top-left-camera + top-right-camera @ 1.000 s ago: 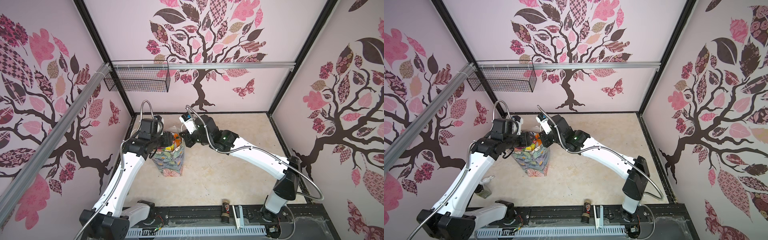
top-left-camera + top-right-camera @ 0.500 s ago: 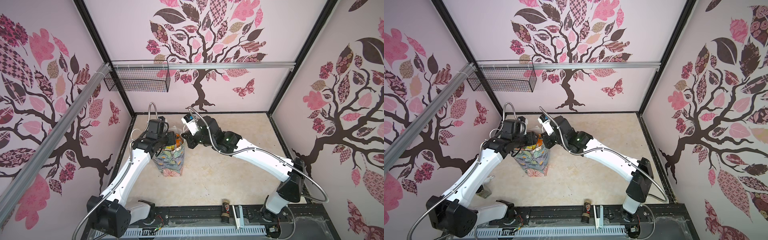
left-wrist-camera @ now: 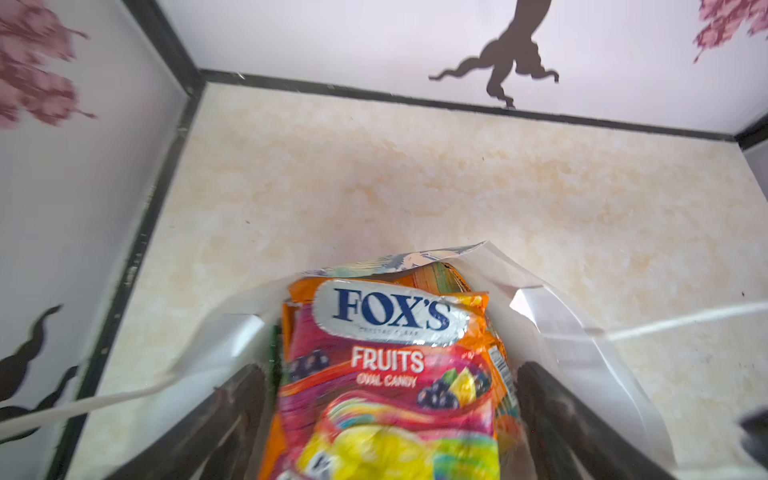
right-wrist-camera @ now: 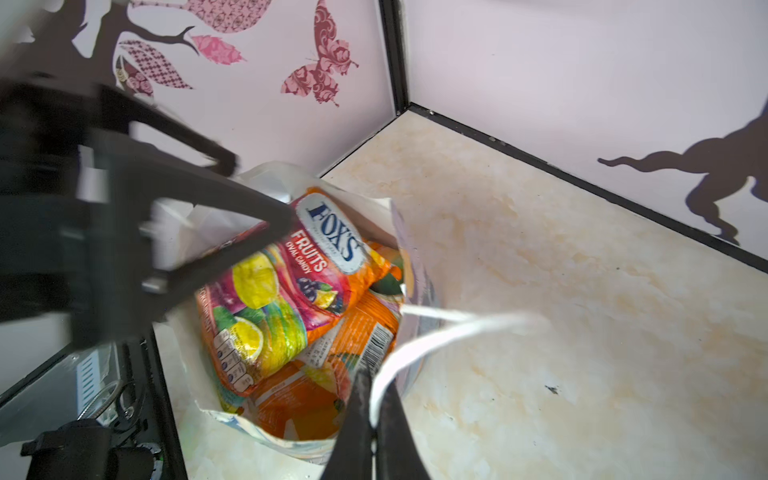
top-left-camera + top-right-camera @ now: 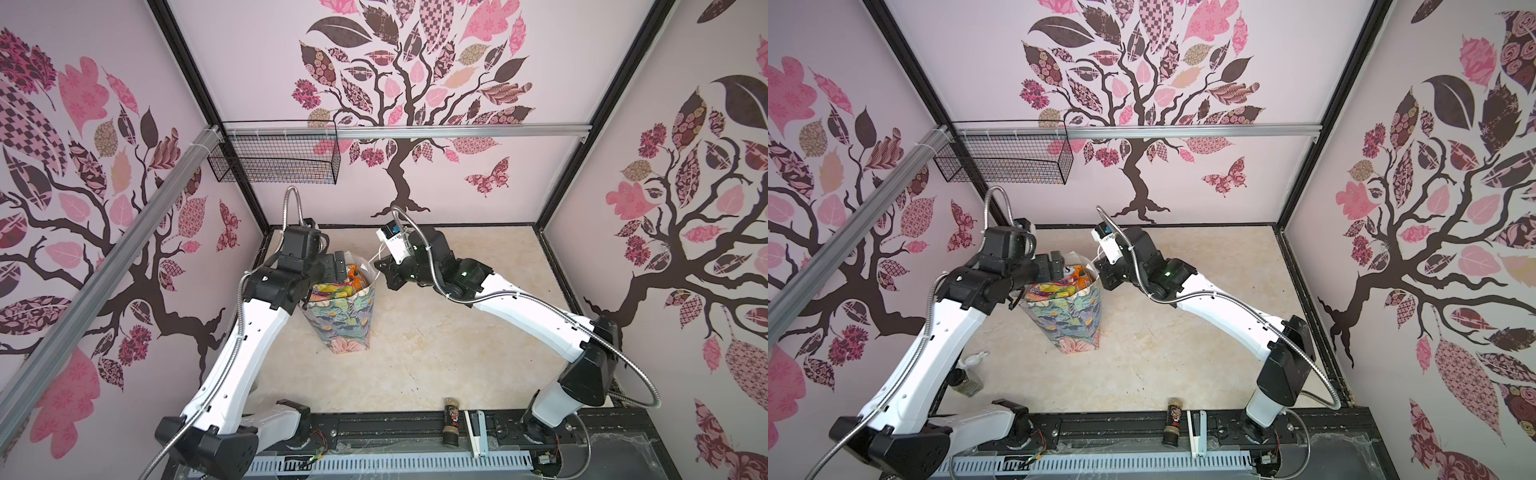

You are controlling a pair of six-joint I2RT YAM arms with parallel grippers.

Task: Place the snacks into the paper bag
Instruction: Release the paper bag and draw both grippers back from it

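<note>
The paper bag (image 5: 341,322) (image 5: 1073,322) stands upright on the floor, left of the middle, its mouth open. Several snacks fill it. On top lies a red and yellow FOX'S packet (image 3: 390,370) (image 4: 282,291), with orange packets (image 4: 303,399) under it. My left gripper (image 5: 337,266) (image 5: 1057,266) (image 3: 390,399) hangs over the bag's mouth. It is open, and its fingers (image 3: 245,399) stand clear on both sides of the FOX'S packet. My right gripper (image 5: 380,272) (image 5: 1104,277) (image 4: 374,399) is at the bag's right rim, shut on the white cord handle (image 4: 436,332).
A black wire basket (image 5: 274,160) hangs on the back rail at the left. A small dark jar (image 5: 451,419) and a white stapler-like object (image 5: 476,432) lie on the front rail. Another small jar (image 5: 966,380) stands by my left arm's base.
My left gripper has opened and let go of the FOX'S packet, which now rests in the bag. The right gripper has kept its hold on the handle.
</note>
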